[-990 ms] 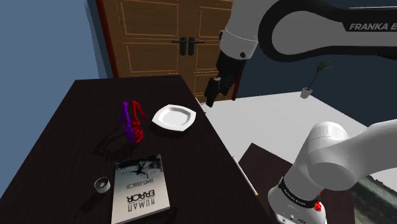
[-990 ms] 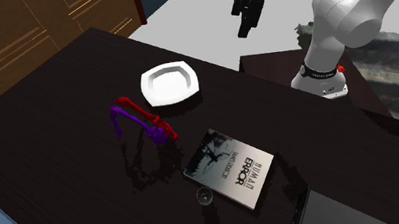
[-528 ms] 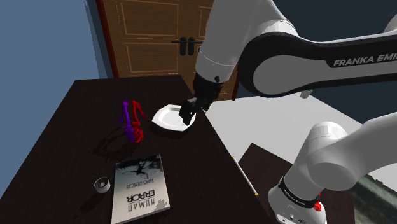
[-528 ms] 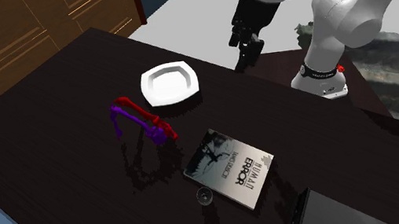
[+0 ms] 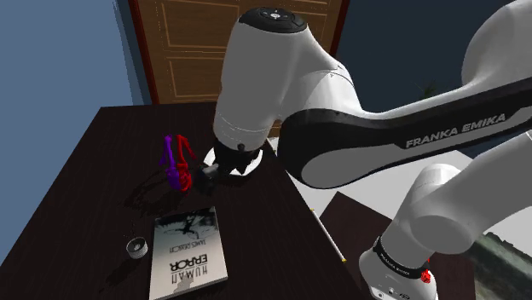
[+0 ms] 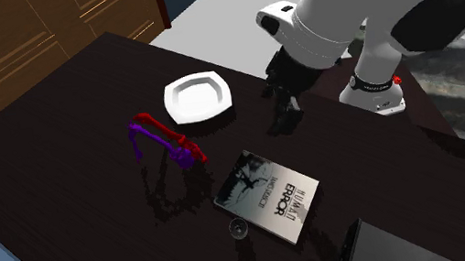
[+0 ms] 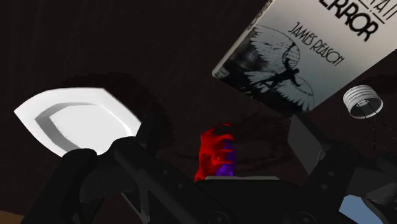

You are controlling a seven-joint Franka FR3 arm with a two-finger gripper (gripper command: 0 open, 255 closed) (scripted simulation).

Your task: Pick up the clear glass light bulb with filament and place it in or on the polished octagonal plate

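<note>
Gripper [image 6: 279, 126], fingers apart and empty, above dark table [image 6: 65, 202] near white plate [image 6: 198, 97]; book [image 6: 267, 194] reads "Human Error"; bulb [image 6: 238, 229] beside its edge.

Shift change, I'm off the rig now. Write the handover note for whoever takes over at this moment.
Gripper: open, empty, hovering above the dark table beside the white octagonal plate.
Small clear light bulb with ribbed white base: on the table next to the black-and-white book, untouched.
Plate: nothing on it.
Done: nothing yet.
Left: reach past the book to the bulb, grasp it, carry it to the plate, release.
</note>
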